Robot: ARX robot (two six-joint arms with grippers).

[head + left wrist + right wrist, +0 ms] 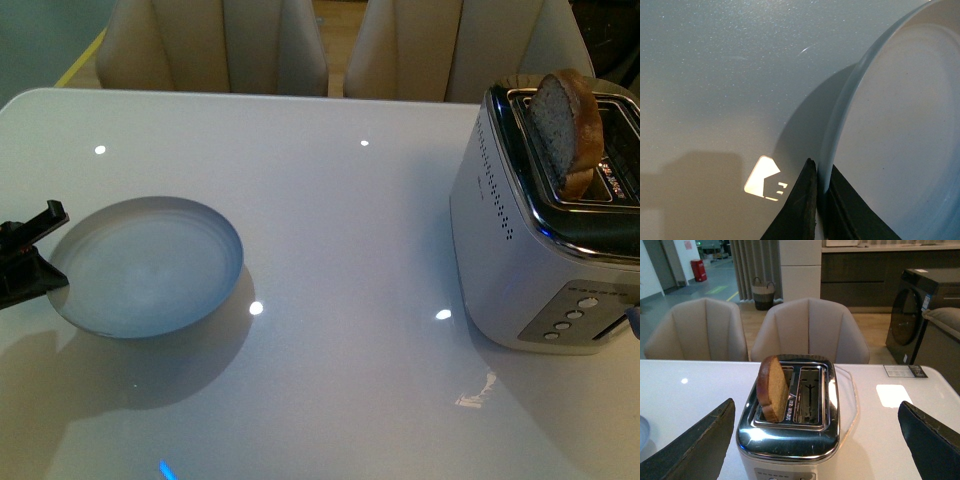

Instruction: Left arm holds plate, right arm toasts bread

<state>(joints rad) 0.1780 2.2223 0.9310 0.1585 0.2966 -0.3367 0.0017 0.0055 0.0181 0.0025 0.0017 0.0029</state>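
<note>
- Left gripper (819,200) pinches the plate (150,265) rim at nine o'clock.
- Right gripper (815,440) gapes wide, empty.
- Bread (568,125) stands in the toaster (520,260) slot.

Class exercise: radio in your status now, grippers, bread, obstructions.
Left gripper shut on plate rim. Right gripper open, facing toaster. Bread standing in slot. Nothing blocking.

— What was the bench (330,250) like?
— Glossy white, smooth, mirroring the lamps.
— And the toaster (530,250)?
— Brushed metal sides, a polished chrome top. The bread (568,125) had a rough, speckled crumb. The plate (150,265) looked smooth and softly matt, the left pincer (819,200) matt black.
</note>
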